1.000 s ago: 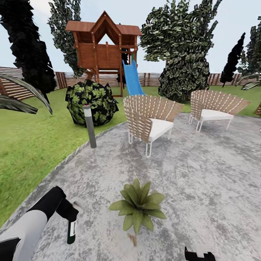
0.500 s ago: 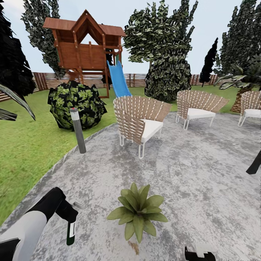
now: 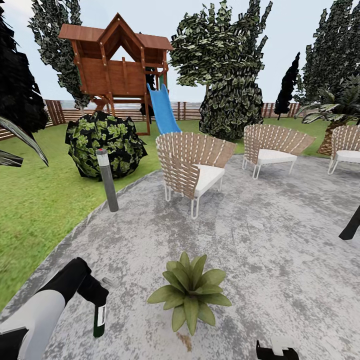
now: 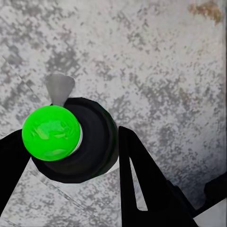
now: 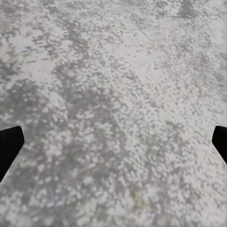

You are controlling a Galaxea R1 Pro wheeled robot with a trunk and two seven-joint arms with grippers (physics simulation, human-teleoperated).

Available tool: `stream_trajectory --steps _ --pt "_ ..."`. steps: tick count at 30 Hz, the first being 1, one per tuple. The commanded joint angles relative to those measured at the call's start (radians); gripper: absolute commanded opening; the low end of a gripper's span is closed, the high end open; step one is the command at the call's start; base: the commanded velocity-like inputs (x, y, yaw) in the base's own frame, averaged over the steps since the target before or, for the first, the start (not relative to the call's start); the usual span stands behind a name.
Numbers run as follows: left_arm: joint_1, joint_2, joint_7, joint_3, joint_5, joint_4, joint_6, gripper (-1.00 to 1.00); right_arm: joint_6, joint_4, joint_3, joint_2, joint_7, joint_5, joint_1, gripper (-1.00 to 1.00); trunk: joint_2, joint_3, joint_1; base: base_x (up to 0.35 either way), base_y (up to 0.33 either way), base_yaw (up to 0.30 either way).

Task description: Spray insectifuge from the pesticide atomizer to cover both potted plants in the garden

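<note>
The pesticide atomizer [image 3: 99, 316] is a dark green bottle with a white label, hanging upright over the grey paved patio [image 3: 270, 260] at the lower left. My left gripper [image 3: 95, 296] is shut on its top. In the left wrist view its bright green cap [image 4: 51, 133] and dark body sit between the black fingers [image 4: 139, 182]. One potted plant [image 3: 190, 295], a low rosette of pointed green leaves, stands just right of the bottle; its leaves hide the pot. My right gripper [image 3: 276, 350] pokes in at the bottom edge and stands open [image 5: 113, 142] over bare paving.
Woven chairs [image 3: 192, 167] [image 3: 272, 145] [image 3: 347, 145] stand on the far patio. A grey bollard lamp [image 3: 107, 180] marks the lawn edge, with a round bush [image 3: 106, 145], a wooden play tower with a blue slide [image 3: 161, 110] and a slat fence behind. A black shape [image 3: 350, 227] juts in at right.
Between one second and half a second ago the whole picture slid left as the camera turned right. Since then nothing has visibly moved; the bottle stays in my left gripper.
</note>
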Motion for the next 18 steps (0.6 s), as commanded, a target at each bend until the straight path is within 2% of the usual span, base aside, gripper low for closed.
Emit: stream_trajectory --steps 1,4,7,10,13,14,16,18 --pt "-0.003 -0.002 -0.015 0.007 -0.008 -0.001 0.006 -1.0 -0.003 0.001 -0.007 0.0 -0.004 0.011 -0.001 1.0 0.0 -0.001 0.0 0.0 0.0 0.0" --pt "-0.007 0.003 -0.068 -0.021 -0.008 -0.001 0.006 -1.0 -0.003 -0.001 -0.008 0.001 -0.005 0.009 -0.001 1.0 0.0 -0.001 0.0 0.0 0.0 0.0" --pt "-0.009 0.01 -0.148 -0.097 -0.01 -0.009 0.009 -1.0 -0.003 -0.002 -0.009 0.003 -0.005 0.007 -0.001 1.0 0.0 -0.002 0.0 0.0 0.0 0.0" --pt "-0.001 0.012 -0.186 -0.156 -0.01 -0.016 0.01 -1.0 -0.003 -0.003 -0.01 0.004 -0.004 0.006 -0.001 1.0 0.0 -0.005 0.0 0.0 0.0 0.0" --pt "0.004 0.011 -0.189 -0.172 -0.01 -0.018 0.007 -1.0 -0.003 -0.003 -0.01 0.004 -0.004 0.006 -0.001 1.0 0.0 -0.009 0.0 0.0 0.0 -0.014" --pt "0.005 0.001 -0.164 -0.176 -0.011 -0.017 0.008 -1.0 -0.003 -0.003 -0.007 0.004 -0.004 -0.071 -0.001 1.0 0.0 -0.009 0.0 0.214 0.255 -0.293" --pt "0.005 0.0 -0.158 -0.174 -0.011 -0.017 0.008 -1.0 -0.003 -0.003 -0.007 0.004 -0.004 -0.072 -0.001 1.0 0.0 -0.01 0.0 0.181 0.255 -0.14" --pt "0.005 0.001 -0.157 -0.174 -0.01 -0.017 0.008 -1.0 -0.003 -0.003 -0.007 0.004 -0.005 -0.072 -0.001 1.0 0.0 -0.01 0.0 0.012 0.017 -0.005"
